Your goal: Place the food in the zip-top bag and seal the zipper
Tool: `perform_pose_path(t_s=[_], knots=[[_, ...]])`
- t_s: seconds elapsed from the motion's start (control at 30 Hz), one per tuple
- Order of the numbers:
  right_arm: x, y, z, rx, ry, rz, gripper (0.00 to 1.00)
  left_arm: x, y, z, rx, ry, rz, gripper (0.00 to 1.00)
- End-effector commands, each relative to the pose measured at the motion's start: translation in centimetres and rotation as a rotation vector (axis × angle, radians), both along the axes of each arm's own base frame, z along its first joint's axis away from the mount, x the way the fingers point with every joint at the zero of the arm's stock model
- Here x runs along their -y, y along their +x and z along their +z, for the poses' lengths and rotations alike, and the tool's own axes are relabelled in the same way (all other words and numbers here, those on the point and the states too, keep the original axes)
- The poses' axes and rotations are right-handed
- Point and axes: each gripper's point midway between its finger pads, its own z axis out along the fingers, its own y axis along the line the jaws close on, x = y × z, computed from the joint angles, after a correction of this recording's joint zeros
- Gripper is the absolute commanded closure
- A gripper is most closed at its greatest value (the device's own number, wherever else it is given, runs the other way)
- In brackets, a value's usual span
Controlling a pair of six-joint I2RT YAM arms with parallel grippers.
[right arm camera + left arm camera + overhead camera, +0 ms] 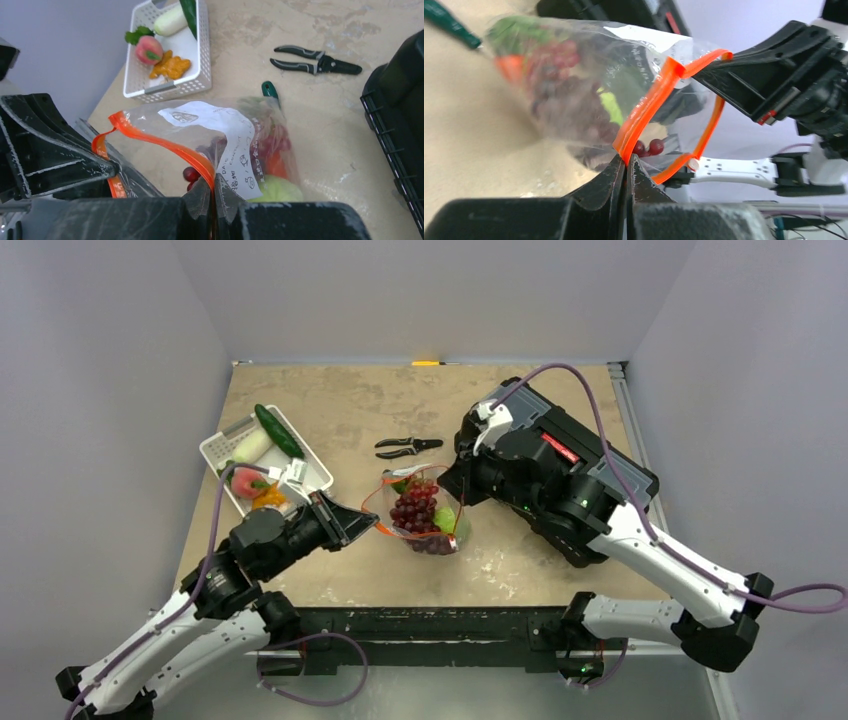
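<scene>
Honestly, food in the zip-top bag is a blurry jumble; left fingers and right fingers each pinch the zipper, bottom centre of their views.

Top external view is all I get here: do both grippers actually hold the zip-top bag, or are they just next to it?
Observer: The left wrist view shows the left gripper shut on the zipper, pinching the orange-red strip.
Operator: And the right one?
Observer: The right wrist view shows the right gripper shut on the zipper too, at the mouth of the zip-top bag.
Operator: Is it sealed?
Observer: No. In the left wrist view the two halves of the strip bow apart, and two grapes show at the mouth.
</scene>
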Motion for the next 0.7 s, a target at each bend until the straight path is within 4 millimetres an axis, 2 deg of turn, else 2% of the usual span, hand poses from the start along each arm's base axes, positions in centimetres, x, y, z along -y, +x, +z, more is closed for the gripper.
perform_pose_path(t_s=[0.0,0.1,0.17,0.3,0.37,0.43,0.5,0.6,0.67], knots=[[-0.9,0.7,-3.4,-0.038,-0.021,-0.005,1.00,-0.5,1.2,-3.5,-0.039,0.124,0.052,1.00],[-0.6,0.7,-4.0,-0.043,-0.030,-0.018,1.00,-0.4,1.3,-2.9,-0.001,0.145,0.043,1.00],[-0.3,0.8,-3.9,-0.037,-0.038,-0.030,1.00,-0.2,1.3,-1.5,0.068,0.175,0.006,1.00],[0.2,1.0,-3.0,-0.016,-0.044,-0.042,1.00,-1.2,1.2,0.7,0.132,0.325,-0.030,0.98],[0.4,0.9,-2.6,-0.005,-0.036,-0.044,1.00,-1.3,1.0,1.3,0.187,0.422,-0.090,0.79],[0.5,0.9,-2.4,0.002,-0.032,-0.044,1.00,-1.4,0.7,1.8,0.250,0.496,-0.150,0.54],[0.7,0.8,-2.3,0.008,-0.030,-0.047,1.00,-2.6,0.8,1.8,0.279,0.588,-0.150,0.35],[1.1,0.8,-2.1,0.016,-0.031,-0.055,1.00,-4.5,0.9,3.4,0.376,0.678,-0.133,0.21],[1.3,0.7,-2.2,0.018,-0.034,-0.059,1.00,-5.4,1.0,4.5,0.450,0.720,-0.126,0.17]])
